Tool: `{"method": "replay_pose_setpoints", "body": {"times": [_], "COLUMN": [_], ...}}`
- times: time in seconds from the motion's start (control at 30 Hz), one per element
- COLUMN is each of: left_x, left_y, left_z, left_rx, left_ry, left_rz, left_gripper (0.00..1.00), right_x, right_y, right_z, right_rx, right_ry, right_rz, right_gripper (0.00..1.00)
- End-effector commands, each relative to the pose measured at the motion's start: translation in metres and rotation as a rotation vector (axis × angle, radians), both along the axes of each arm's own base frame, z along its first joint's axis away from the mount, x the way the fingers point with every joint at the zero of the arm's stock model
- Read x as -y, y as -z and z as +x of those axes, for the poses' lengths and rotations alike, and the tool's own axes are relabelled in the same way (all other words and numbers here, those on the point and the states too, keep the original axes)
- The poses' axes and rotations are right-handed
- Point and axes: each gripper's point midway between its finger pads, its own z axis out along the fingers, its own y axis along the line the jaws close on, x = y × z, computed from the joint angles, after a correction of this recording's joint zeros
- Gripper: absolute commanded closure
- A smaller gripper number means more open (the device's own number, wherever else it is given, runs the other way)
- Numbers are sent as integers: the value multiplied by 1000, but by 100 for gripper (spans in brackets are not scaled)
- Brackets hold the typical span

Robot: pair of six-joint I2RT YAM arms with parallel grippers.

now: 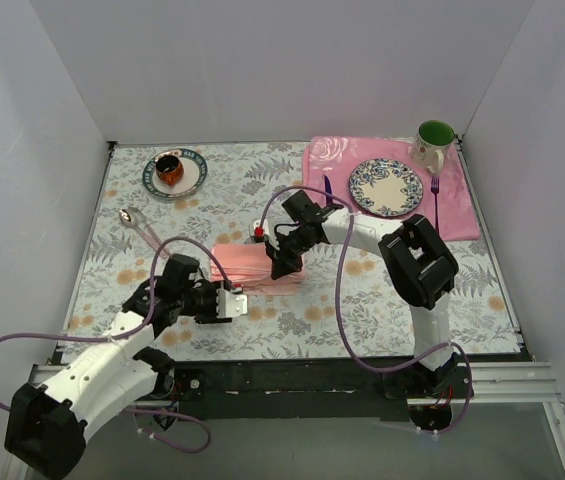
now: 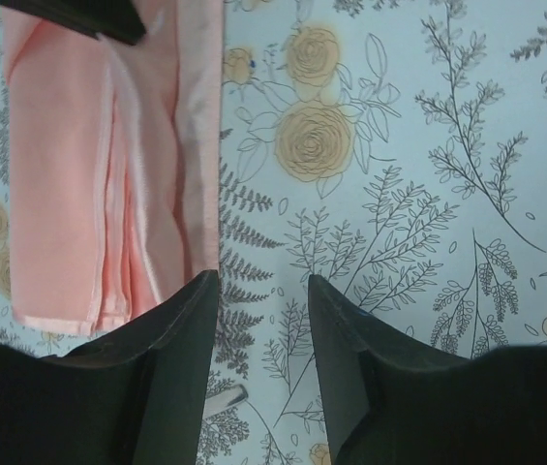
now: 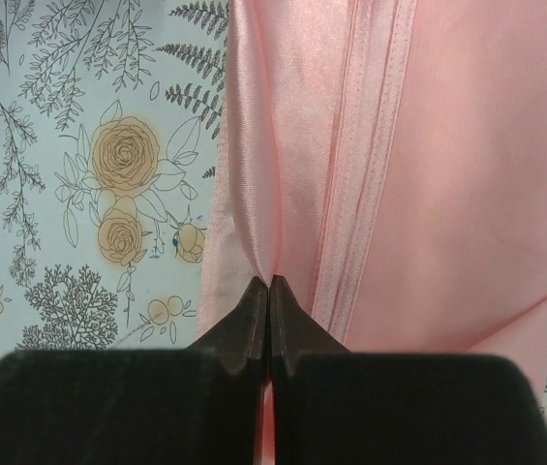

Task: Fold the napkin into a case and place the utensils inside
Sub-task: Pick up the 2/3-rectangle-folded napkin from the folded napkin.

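Observation:
The salmon-pink napkin (image 1: pixel 247 265) lies folded into a narrow oblong on the floral tablecloth, with several lengthwise pleats. My right gripper (image 1: pixel 284 265) sits on its right end and is shut on a pleat of the napkin (image 3: pixel 467 174), with the fingertips (image 3: pixel 270 283) pinched together. My left gripper (image 1: pixel 234 303) is open and empty just in front of the napkin's left end. In the left wrist view, its gap (image 2: pixel 263 291) is over bare tablecloth, beside the napkin (image 2: pixel 70 194). A silver spoon (image 1: pixel 137 225) lies at the left. A small silver tip (image 2: pixel 227 397) shows by the left finger.
A rose-patterned pink placemat (image 1: pixel 462 215) at the back right holds a patterned plate (image 1: pixel 386 187), a purple knife (image 1: pixel 328 190) and a purple fork (image 1: pixel 435 190). A green mug (image 1: pixel 434 142) stands on its back right corner. A saucer with a brown cup (image 1: pixel 174 172) is at the back left.

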Motion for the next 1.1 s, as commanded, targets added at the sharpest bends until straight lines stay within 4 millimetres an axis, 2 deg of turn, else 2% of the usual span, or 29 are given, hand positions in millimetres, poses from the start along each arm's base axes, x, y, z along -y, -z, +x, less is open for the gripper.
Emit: {"method": "replay_pose_setpoints", "body": {"times": [0.0,0.17,0.33,0.5,0.7,0.87,1.07], "left_x": [2,3,-1,-8,-1,6,18], "left_y": [9,21,29,44,42,46,47], "left_z": [18,22,31,29,39,50,46], "left_rx": [188,212,249,267,308,316,297], "left_ry": [45,60,39,61,57,58,92], "left_rz": [97,127,158,201,176,178,147], "left_gripper": [59,59,60,60,62,67,78], "right_x": [-2,-1,1,0,-1,-1,-1], "right_y": [-13,-20,-21,-23,-23,-21,-21], "right_z": [-3,7,7,8,10,10,10], "right_rx": [-109,-153,-204,-226,-229,-234,-237], "right_ry": [2,24,17,7,0,-2,-4], "right_rz": [29,53,60,68,71,64,65], "right_gripper": [99,99,99,99,99,99,99]}}
